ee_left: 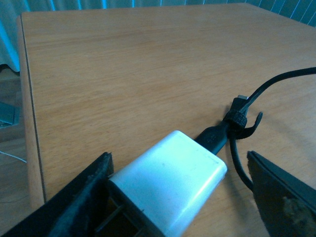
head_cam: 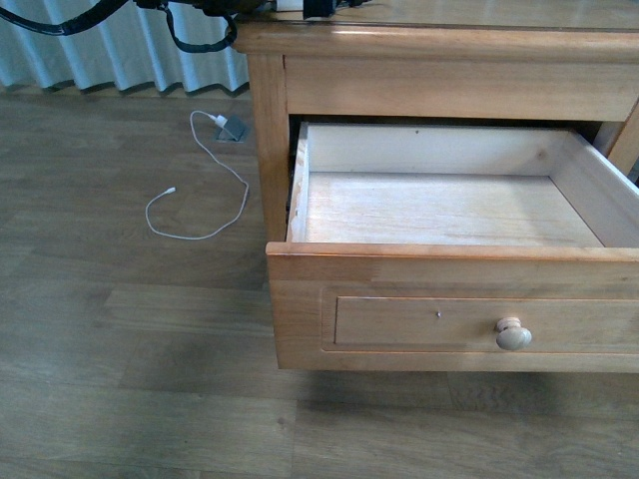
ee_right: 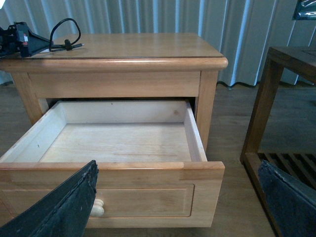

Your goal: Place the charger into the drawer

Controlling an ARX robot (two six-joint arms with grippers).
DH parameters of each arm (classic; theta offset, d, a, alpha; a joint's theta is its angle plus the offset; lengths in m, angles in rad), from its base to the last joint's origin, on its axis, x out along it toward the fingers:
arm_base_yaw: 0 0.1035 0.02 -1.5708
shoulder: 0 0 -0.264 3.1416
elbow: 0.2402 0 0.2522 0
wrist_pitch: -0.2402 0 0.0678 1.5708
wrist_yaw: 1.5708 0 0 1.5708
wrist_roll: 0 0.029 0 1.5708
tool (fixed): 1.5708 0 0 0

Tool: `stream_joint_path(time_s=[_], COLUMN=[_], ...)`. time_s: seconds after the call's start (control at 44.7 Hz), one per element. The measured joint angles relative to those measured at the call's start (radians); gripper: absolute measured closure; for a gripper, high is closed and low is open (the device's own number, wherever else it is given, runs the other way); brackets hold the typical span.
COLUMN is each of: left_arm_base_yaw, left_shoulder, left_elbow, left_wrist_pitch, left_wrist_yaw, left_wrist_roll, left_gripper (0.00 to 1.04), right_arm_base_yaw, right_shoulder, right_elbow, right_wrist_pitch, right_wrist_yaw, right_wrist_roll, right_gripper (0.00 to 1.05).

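Our left gripper [ee_left: 177, 155] sits low, angled slightly downward, its dark jaws spread wide and not closed on anything. Our right gripper [ee_right: 177, 165] is held about level, facing ahead, its jaws just as wide apart.

Floor [head_cam: 150, 399]: grey-brown wood planks with a dull sheen. A pale pleated curtain [head_cam: 120, 60] hangs to floor level behind. A light-brown wooden nightstand [ee_right: 138, 44] stands before it. A darker wooden side table [ee_right: 259, 108] with a slatted lower shelf [ee_right: 291, 160] stands beside the nightstand. A thin white cable [head_cam: 246, 195] lies looped on the floor.
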Motion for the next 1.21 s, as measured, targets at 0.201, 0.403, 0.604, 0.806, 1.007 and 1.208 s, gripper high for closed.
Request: stream_joint_path(time_s=[0.201, 0.403, 0.604, 0.806, 1.007, 1.208], left_arm_base_yaw=[0.000, -0.010, -0.078, -0.204, -0.270, -0.280], left_shoulder=[-0.001, -0.039, -0.103, -0.147, -0.086, 0.036], left_elbow=[-0.001, -0.072, -0.169, -0.250, -0.243, -0.171], left_wrist_pitch=[-0.017, 0.050, 0.150, 0.132, 0.049, -0.003], left_wrist_yaw=[-0.018, -0.017, 0.107, 0.210, 0.171, 0.047], left_wrist_roll=[0.012, -0.008, -0.085, -0.039, 0.050, 0.115], left_gripper=[0.45, 0.47, 0.47, 0.47, 0.47, 0.47], right_arm_base_yaw=[0.000, 0.000, 0.000, 0.000, 0.000, 0.000], right_shoulder=[0.000, 0.000, 0.000, 0.000, 0.000, 0.000], right_elbow=[0.000, 0.000, 0.000, 0.000, 0.000, 0.000], right_wrist_pitch=[0.000, 0.000, 0.000, 0.000, 0.000, 0.000], right_wrist_yaw=[0.000, 0.000, 0.000, 0.000, 0.000, 0.000], right_wrist_roll=[0.000, 0.000, 0.000, 0.000, 0.000, 0.000], right_gripper=[0.08, 0.08, 0.08, 0.08, 0.08, 0.08])
